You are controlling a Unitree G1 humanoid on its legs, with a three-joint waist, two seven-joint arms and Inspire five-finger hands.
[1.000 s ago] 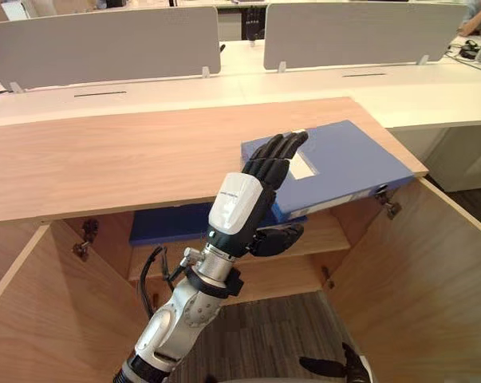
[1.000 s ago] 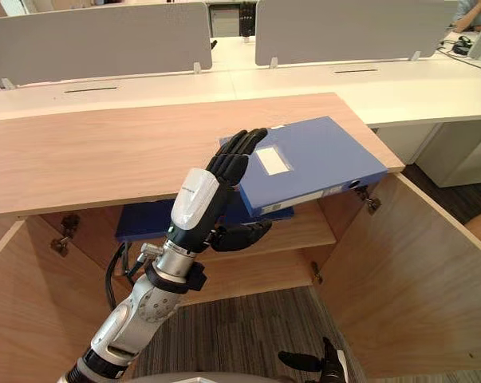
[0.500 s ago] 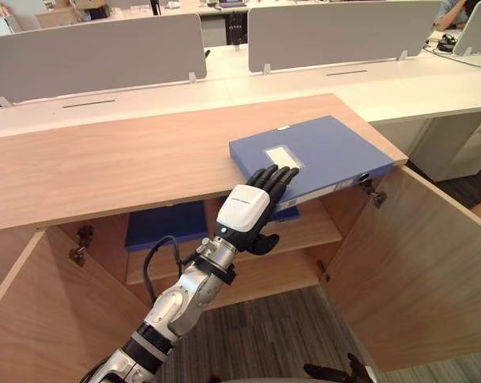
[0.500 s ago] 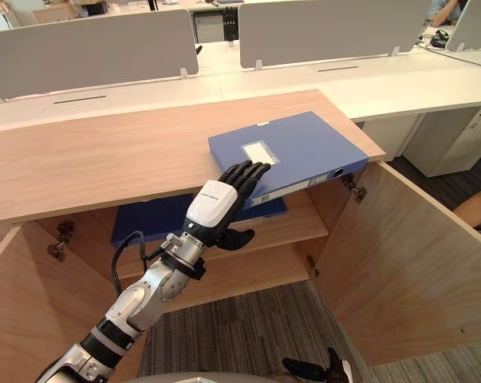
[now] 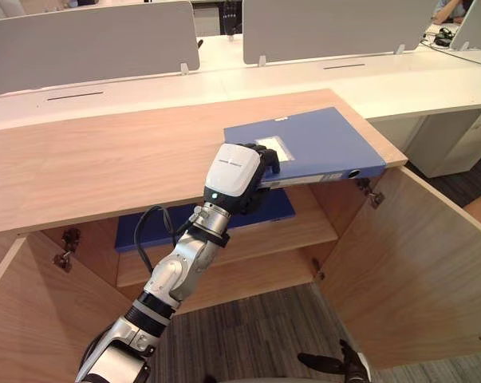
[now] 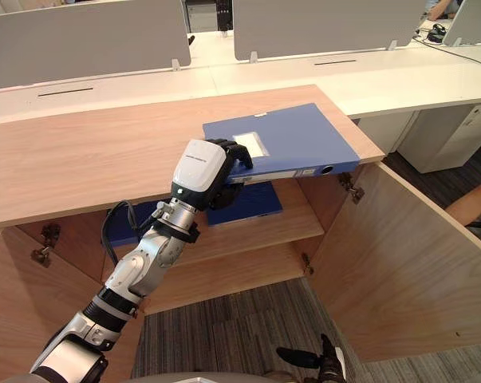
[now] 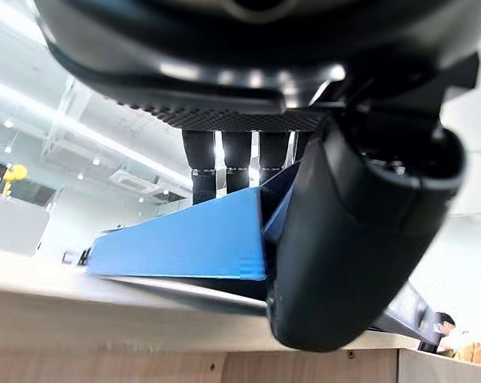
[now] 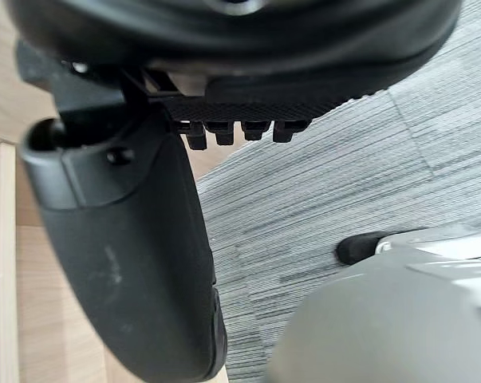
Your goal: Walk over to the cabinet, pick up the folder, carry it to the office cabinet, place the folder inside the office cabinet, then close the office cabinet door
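A blue folder (image 5: 320, 144) lies flat on the wooden cabinet top (image 5: 104, 159), its right end jutting past the front edge. My left hand (image 5: 234, 174) is shut on the folder's near left corner. In the left wrist view its fingers (image 7: 224, 155) rest over the blue cover (image 7: 184, 243) and the thumb (image 7: 344, 239) sits beneath it. My right hand (image 5: 340, 367) hangs low over the carpet, its fingers relaxed, and its thumb (image 8: 120, 239) shows in the right wrist view.
Both cabinet doors stand open, the right door (image 5: 431, 263) and the left door (image 5: 9, 319). A second blue folder (image 5: 144, 231) lies on the shelf (image 5: 304, 235) inside. White desks with grey dividers (image 5: 96, 48) stand behind the cabinet.
My left hand has moved down and forward and its straight fingers have closed on the folder's corner. The camera has also shifted a little.
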